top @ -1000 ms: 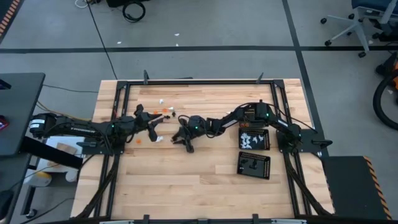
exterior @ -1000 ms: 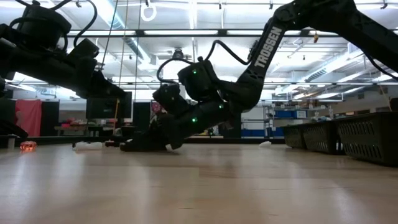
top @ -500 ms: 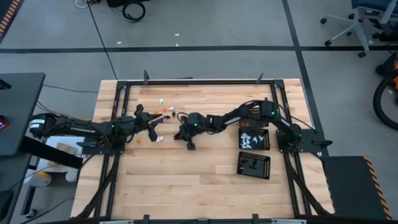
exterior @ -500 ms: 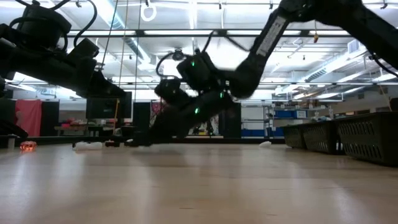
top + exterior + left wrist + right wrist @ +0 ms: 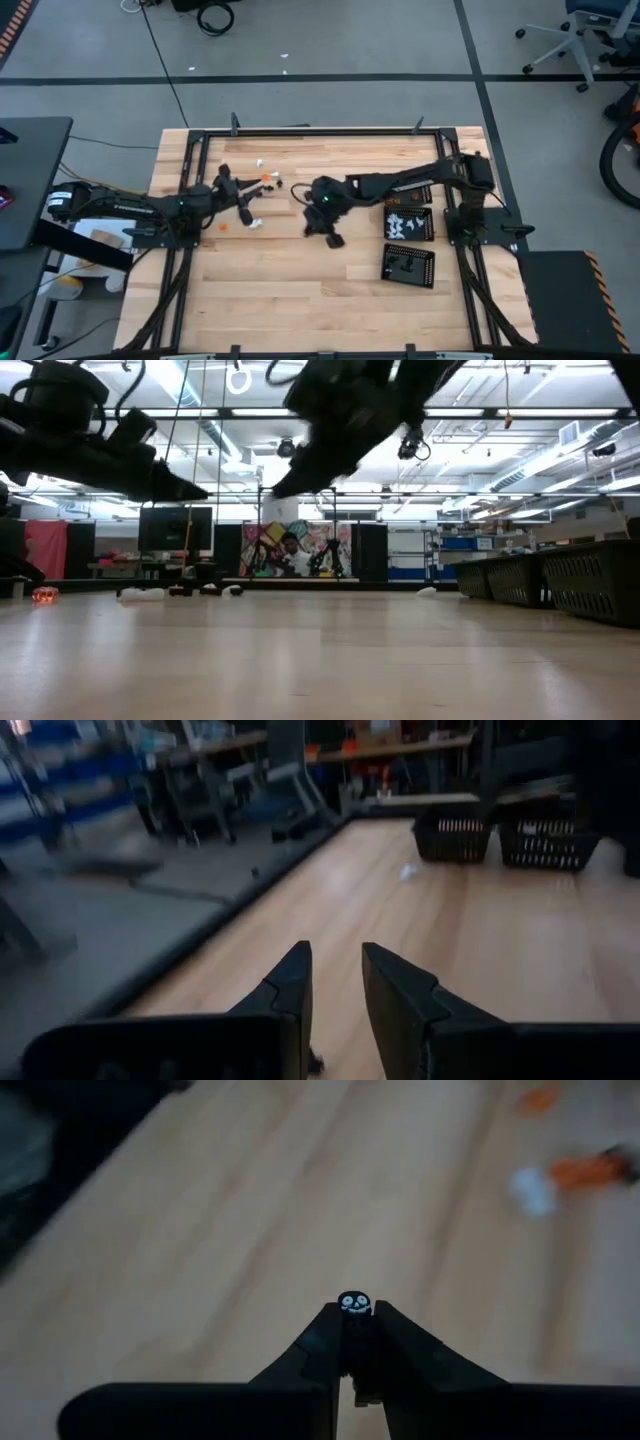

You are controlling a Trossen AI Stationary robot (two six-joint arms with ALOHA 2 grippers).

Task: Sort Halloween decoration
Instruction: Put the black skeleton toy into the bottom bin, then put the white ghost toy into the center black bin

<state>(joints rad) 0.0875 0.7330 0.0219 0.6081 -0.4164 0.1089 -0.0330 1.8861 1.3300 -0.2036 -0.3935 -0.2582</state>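
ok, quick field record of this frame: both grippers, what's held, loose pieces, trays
right gripper: shut on a black skull piece, raised off the table, about mid-table
left gripper: fingers slightly apart, nothing between them, hovers by the loose pieces on the table's left half
loose pieces: white, orange and black, scattered on the wood between the two grippers
trays: three black square ones on the right side, the middle one with white pieces in it
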